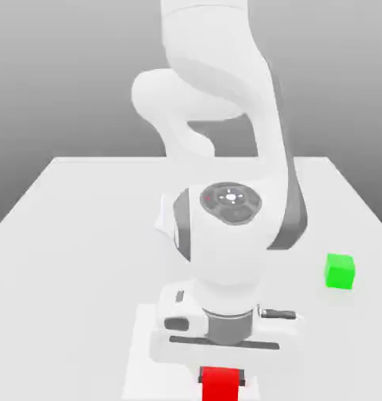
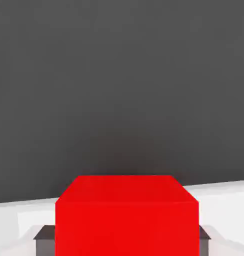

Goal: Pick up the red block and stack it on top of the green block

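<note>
Exterior view: white Panda arm (image 1: 225, 235) bent low over the white table (image 1: 69, 235), gripper (image 1: 221, 374) pointing down with the red block (image 1: 221, 385) between its fingers near the table's front edge; green block (image 1: 340, 271) resting apart, toward the exterior view's right of the red block. No brand, label or writing legible anywhere. Hand view: red block (image 2: 127, 215) close up, dark fingertips (image 2: 44, 237) pressed against both side faces, clamped narrow on it.

Table: flat white matte tabletop (image 1: 77, 258), broad and pale, edges tapering toward the back.
Backdrop: plain grey wall (image 1: 61, 70), darker lower down.
</note>
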`<action>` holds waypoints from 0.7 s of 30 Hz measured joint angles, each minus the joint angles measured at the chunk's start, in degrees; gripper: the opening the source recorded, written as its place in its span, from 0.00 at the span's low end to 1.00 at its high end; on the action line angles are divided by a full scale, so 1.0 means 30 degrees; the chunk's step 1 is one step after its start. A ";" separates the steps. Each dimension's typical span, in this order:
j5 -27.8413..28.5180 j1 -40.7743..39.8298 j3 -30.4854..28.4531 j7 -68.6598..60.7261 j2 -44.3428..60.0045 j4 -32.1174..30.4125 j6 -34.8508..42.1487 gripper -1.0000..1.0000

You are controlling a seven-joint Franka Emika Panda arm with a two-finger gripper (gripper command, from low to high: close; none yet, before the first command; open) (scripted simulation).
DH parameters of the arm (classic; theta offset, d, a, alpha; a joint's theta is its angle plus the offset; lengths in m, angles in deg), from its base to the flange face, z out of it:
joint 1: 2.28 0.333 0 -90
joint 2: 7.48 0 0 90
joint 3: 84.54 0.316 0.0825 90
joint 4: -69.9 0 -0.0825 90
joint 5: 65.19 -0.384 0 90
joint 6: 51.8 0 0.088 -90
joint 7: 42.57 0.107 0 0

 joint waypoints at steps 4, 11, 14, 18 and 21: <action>-0.0209 -0.0165 0.0204 -0.0151 -0.1058 -0.0172 0.0894 0.00; -0.1269 0.0229 0.2257 -0.3453 -0.4233 -0.1462 0.2708 0.00; -0.1784 0.0735 0.3583 -0.5792 -0.5089 -0.2213 0.2754 0.00; -0.2595 0.1915 0.5179 -0.9022 -0.6221 -0.3215 0.2811 0.00; -0.3227 0.3124 0.6034 -1.1464 -0.7068 -0.3971 0.2838 0.00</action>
